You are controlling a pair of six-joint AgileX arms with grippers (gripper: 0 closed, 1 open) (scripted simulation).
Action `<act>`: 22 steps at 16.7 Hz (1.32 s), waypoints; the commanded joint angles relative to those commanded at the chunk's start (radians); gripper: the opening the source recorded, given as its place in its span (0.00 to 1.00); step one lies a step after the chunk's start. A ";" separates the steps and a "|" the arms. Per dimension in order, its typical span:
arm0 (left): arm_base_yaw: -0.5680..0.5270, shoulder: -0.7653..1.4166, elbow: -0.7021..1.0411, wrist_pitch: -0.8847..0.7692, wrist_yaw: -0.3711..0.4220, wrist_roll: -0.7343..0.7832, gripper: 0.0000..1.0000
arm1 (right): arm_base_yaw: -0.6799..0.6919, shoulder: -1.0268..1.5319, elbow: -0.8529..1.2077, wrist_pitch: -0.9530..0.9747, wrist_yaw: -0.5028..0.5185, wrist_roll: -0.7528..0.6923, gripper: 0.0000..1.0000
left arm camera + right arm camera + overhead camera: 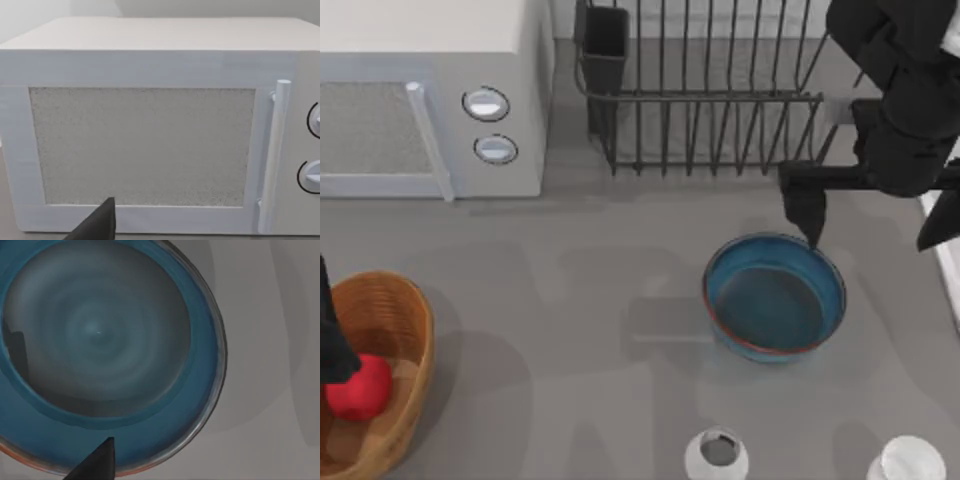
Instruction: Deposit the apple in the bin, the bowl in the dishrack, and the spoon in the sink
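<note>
your right arm's gripper (812,215) hangs near the table's right side, its dark fingertip (807,212) just over the far rim of the round blue glazed bowl with the thin reddish-brown rim (775,297); whether its fingers are apart or together, you cannot tell. the bowl sits upright on the grey table (580,300), in front of the dark wire dishrack with upright bars (700,100) and the black rectangular utensil cup (605,45) at its left corner. from the right wrist you look straight down into the bowl's teal inside (100,335), with one dark fingertip (97,462) at its rim.

your left arm is at the table's left edge, above the oval tan-brown woven wicker bin (385,330). the small bright red apple (360,388) lies inside the bin. the left wrist faces the white boxy microwave (150,125). two small white cups (716,455) stand at the near edge.
</note>
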 joint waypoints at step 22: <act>0.000 0.000 0.000 0.000 0.000 0.000 1.00 | 0.003 0.102 -0.268 0.371 0.001 0.004 0.62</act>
